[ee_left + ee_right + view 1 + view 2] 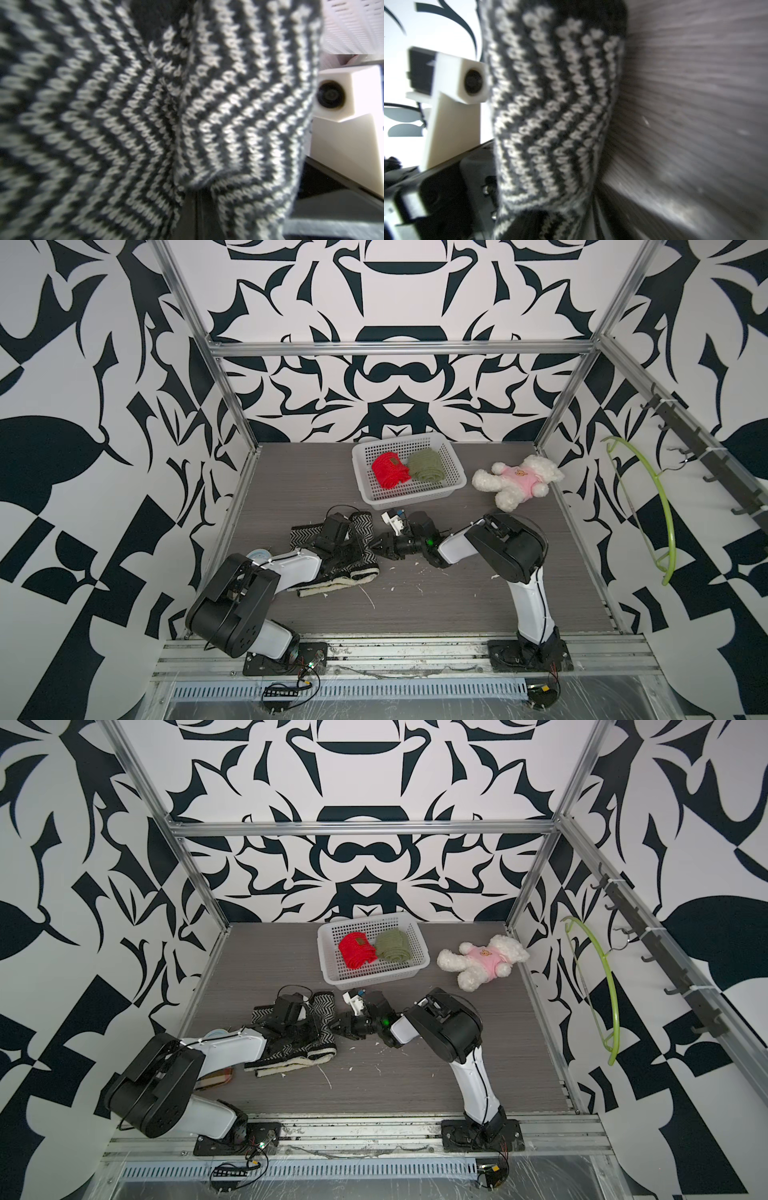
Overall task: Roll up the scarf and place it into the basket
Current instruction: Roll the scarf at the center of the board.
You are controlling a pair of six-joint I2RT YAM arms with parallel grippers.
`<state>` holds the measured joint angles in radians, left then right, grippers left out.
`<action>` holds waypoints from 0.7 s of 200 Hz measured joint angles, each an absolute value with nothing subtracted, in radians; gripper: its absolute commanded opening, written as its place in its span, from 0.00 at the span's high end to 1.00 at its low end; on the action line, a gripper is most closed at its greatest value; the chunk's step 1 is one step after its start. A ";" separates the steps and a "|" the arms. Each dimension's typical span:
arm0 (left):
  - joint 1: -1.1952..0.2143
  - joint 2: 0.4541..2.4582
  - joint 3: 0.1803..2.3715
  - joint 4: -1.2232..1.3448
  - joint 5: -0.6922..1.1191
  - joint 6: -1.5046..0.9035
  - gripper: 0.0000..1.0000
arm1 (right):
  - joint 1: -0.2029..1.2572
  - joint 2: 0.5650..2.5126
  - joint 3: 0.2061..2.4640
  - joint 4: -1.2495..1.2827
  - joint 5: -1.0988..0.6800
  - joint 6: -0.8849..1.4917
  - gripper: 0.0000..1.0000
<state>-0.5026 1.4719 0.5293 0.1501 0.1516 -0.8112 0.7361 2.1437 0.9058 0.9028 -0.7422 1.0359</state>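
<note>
The scarf (363,526), black-and-white chevron knit with a cream underside, lies bunched at mid-table in both top views (324,1011). It fills the left wrist view (145,114). My left gripper (355,551) (195,218) is shut on a fold of it. My right gripper (380,549) (564,224) meets it from the right. Its fingers stand apart with a scarf fold (550,114) hanging between them. The white perforated basket (415,499) (374,981) stands behind the scarf and holds a red roll (388,470) and a green roll (426,466).
A white plush bear in a pink top (519,481) lies right of the basket. A green hanger (660,506) hangs from a hook rail (706,456) on the right wall. Metal frame posts border the table. Small white scraps dot the grey tabletop (436,605).
</note>
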 measured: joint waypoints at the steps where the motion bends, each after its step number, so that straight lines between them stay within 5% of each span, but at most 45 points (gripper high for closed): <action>1: -0.502 1.472 0.529 0.150 0.152 -0.811 1.00 | 0.736 2.145 0.905 0.909 -0.743 1.042 0.51; 61: -0.500 1.472 0.529 0.150 0.141 -0.811 1.00 | 0.748 2.182 0.941 0.967 -0.770 1.109 0.47; 108: -0.495 1.472 0.529 0.146 0.114 -0.810 1.00 | 0.752 2.200 0.985 0.902 -0.768 1.089 0.72; 129: -0.488 1.473 0.529 0.142 0.099 -0.810 1.00 | 0.753 2.198 0.995 0.879 -0.756 1.078 1.00; 140: -0.486 1.473 0.529 0.142 0.093 -0.810 1.00 | 0.753 2.196 0.996 0.871 -0.751 1.075 1.00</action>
<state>-0.4862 1.4734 0.5285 0.1425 0.0929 -0.8097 0.7532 2.1960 0.9958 0.8715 -0.7506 1.0752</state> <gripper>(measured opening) 0.039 0.053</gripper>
